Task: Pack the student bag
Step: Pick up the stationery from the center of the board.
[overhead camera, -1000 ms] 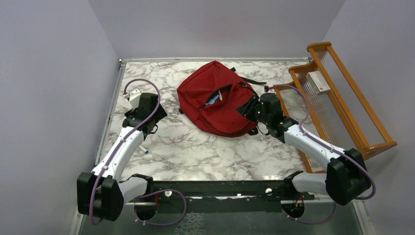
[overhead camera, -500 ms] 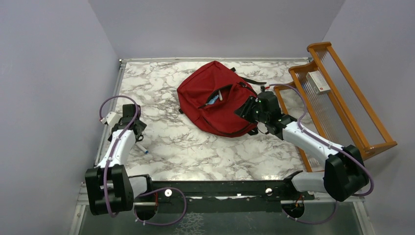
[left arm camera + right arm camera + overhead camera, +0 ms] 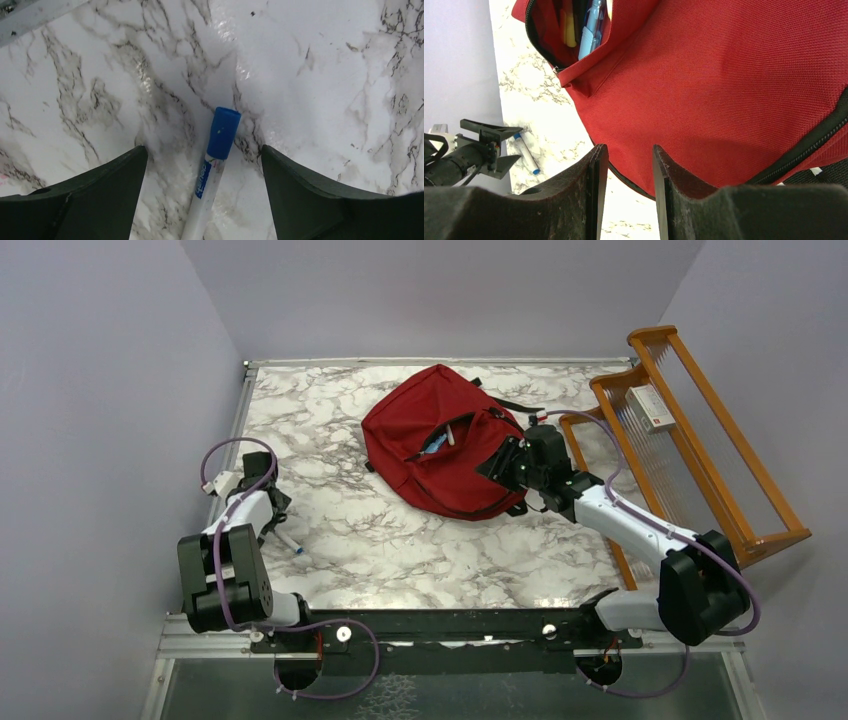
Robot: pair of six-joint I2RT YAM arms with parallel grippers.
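The red backpack [image 3: 450, 440] lies at the back middle of the marble table, its front pocket unzipped with pens inside [image 3: 591, 25]. A white pen with a blue cap [image 3: 212, 170] lies on the table at the left [image 3: 290, 543]. My left gripper [image 3: 204, 155] is open, low over the table, with the pen lying between its fingers untouched. My right gripper [image 3: 626, 150] is open by a narrow gap and empty, at the near right edge of the backpack [image 3: 724, 100].
An orange wooden rack [image 3: 690, 440] with a white box on it stands along the right edge. The table's metal rim [image 3: 215, 500] runs just left of my left gripper. Purple walls enclose the table.
My left arm has drawn to the front and left toward the table's left edge and lowered its gripper over the pen. My right gripper has barely shifted at the backpack.
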